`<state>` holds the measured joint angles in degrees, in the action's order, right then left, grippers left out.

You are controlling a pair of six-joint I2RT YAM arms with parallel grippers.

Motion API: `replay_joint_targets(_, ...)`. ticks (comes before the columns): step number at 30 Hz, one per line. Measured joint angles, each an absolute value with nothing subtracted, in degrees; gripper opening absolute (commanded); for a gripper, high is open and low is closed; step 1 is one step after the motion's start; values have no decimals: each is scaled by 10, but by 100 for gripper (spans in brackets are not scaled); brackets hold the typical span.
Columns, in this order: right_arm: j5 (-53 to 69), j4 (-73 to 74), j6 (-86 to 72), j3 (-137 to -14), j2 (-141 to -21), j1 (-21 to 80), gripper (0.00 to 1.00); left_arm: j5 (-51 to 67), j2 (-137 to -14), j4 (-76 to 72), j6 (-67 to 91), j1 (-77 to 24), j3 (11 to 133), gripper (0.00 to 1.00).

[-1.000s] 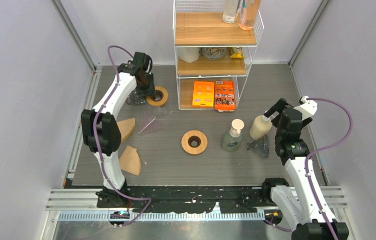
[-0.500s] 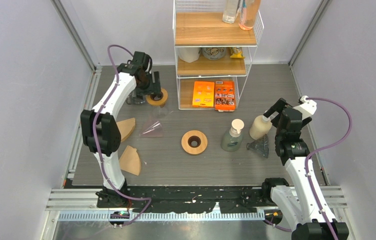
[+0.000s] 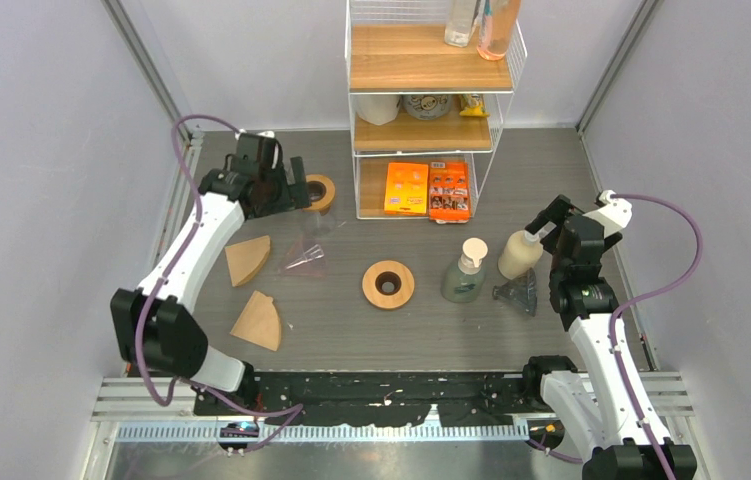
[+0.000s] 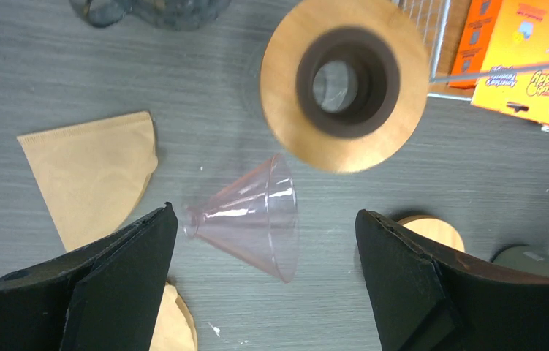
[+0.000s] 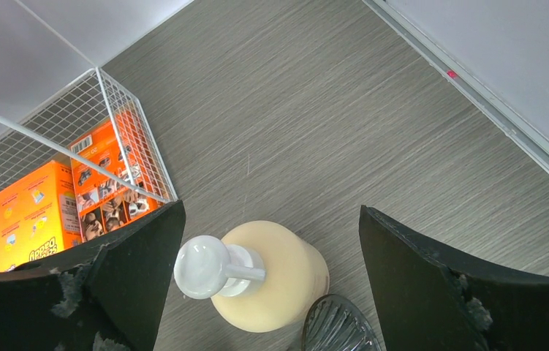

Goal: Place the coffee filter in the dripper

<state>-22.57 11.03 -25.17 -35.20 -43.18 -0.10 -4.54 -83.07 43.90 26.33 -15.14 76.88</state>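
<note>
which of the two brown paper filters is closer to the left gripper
The rear filter, lying beside the tipped-over pink dripper, is closer to the left gripper. The other filter lies alone, farther from it.

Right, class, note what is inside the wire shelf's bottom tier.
An orange box and a redder box lie side by side on the bottom tier; anything beneath them is covered.

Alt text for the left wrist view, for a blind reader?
The open left gripper hovers over a clear pink plastic cone on its side on the grey table, near a tan paper filter and a wooden ring.
</note>
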Motion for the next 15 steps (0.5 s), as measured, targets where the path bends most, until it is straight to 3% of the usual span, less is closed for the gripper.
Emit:
replay_joint_targets(7,-222,105,-251,-352,-438,-1,95,-105,-798,400,313,-194,648,99)
replay_joint_targets(15,-219,103,-249,-352,-440,-1,95,-132,-857,317,372,-204,622,97)
